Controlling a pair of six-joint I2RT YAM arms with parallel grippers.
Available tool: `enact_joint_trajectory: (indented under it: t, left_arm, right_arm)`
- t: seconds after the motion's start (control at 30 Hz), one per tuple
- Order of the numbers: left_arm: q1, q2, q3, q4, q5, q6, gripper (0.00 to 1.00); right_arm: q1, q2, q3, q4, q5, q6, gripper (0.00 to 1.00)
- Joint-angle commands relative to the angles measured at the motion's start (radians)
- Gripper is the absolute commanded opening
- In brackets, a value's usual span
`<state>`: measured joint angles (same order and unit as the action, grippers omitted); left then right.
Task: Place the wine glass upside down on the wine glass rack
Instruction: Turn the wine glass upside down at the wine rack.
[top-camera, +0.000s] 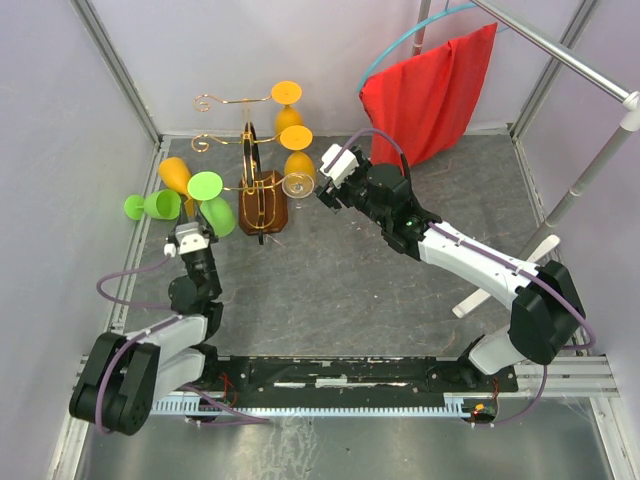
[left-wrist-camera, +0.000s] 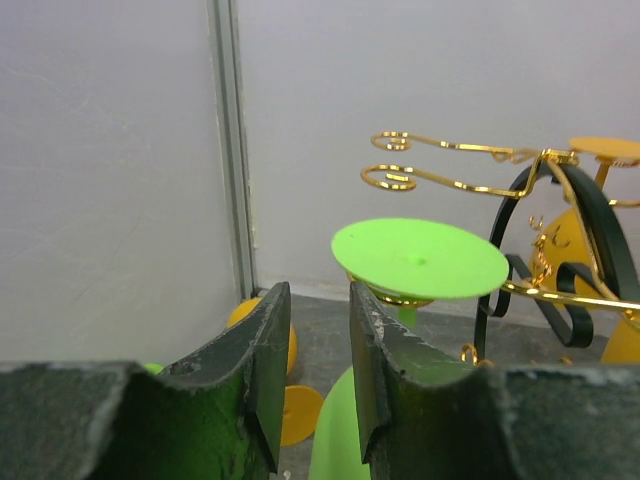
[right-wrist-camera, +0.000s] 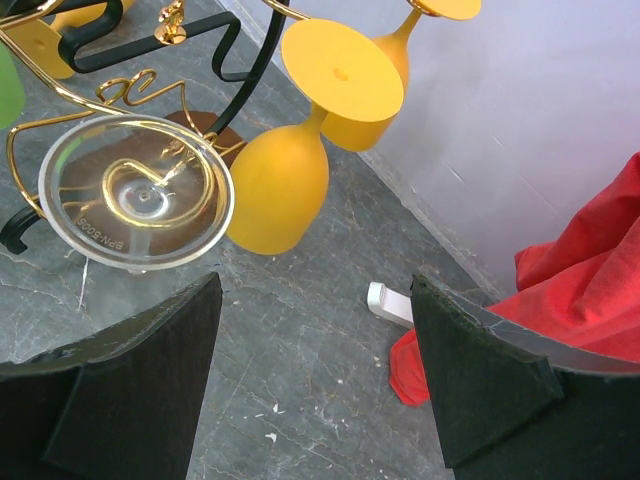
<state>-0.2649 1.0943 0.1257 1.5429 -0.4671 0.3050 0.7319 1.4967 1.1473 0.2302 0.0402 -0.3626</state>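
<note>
Right gripper (right-wrist-camera: 318, 300), jaws wide apart and empty, faces a clear wine glass (right-wrist-camera: 135, 195) hung foot-up on the wine glass rack (top-camera: 264, 205). Its foot reads roughly "BPN-S003". Left gripper (left-wrist-camera: 318, 330), jaws narrowly apart and empty, sits just in front and to the left of a hung green glass (left-wrist-camera: 420, 258).

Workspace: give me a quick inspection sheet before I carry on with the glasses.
Surface: grey table, a few small pale specks.
Job's things: wine glass rack upright at the far side; two orange glasses, a clear glass and a green glass hang on it foot up; a loose green glass and a loose orange glass lie left of it.
Clutter: red cloth at the far right.
End effectors: left end effector slightly open, empty; right end effector wide open, empty.
Cables: purple cables run along both arms.
Surroundings: pale walls, metal frame posts.
</note>
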Motion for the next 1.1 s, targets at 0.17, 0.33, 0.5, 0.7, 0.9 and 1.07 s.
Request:
enact_joint_trajectory:
  t: [0.17,0.33,0.5,0.7,0.9,1.07]
  left_arm:
    - [0.004,-0.264,-0.031,-0.176,0.075,-0.001,0.37]
    - [0.004,-0.434,-0.04,-0.349,0.073,0.012,0.38]
    - [0.004,-0.606,0.043,-0.654,0.081,-0.015,0.43]
    - [0.003,-0.631,0.218,-0.912,0.103,-0.075,0.56]
    - [0.004,-0.504,0.436,-1.078,0.141,-0.102,0.62]
    - [0.004,-0.38,0.577,-1.132,0.079,-0.122,0.65]
  right_arm:
    - [-0.004,-0.031,0.002,0.04,-0.011,0.013,0.84]
    - [-0.003,-0.026,0.012,0.034,-0.017,0.024,0.84]
    - [-0.003,-0.025,0.07,-0.018,-0.06,0.048,0.83]
    - [-0.003,-0.009,0.21,-0.179,-0.11,0.06,0.82]
    - [-0.003,0.013,0.349,-0.332,-0.112,0.096,0.83]
    - [-0.003,0.062,0.487,-0.487,-0.099,0.166,0.84]
